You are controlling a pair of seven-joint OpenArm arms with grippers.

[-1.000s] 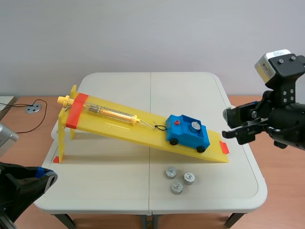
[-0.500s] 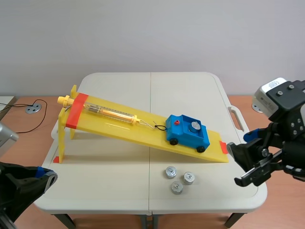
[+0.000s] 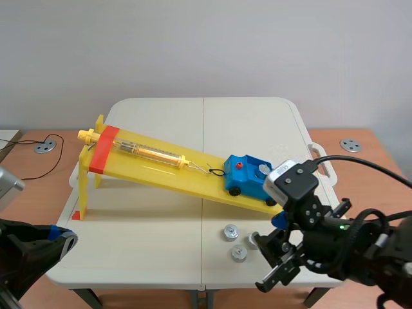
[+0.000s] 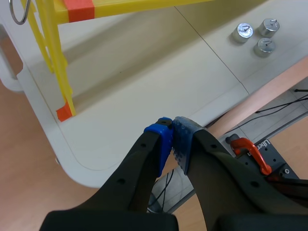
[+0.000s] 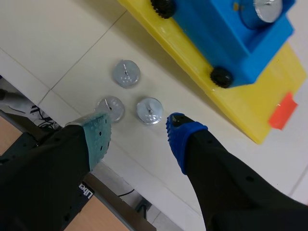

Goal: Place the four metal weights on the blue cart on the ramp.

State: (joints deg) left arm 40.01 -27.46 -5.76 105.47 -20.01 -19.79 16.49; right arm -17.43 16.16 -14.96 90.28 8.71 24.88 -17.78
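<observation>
Right fingers (image 5: 97, 137) are hovering spread over three weights (image 5: 149, 110) lying bunched on the counter (image 3: 148, 248), lower middle of frame; fourth weight (image 5: 266, 8) is sitting in the blue cart (image 3: 248, 180) on the ramp (image 3: 167, 172). Closing here is risking knocking neighbours away. Left fingers (image 4: 163, 142) are pressing together.

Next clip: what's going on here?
The right tool hovers open above the three weights lying on the table beside the yellow ramp; it grips none of them yet. One weight already sits in the blue cart near the ramp's low end. The left tool is shut on nothing, off the table's near corner.
</observation>
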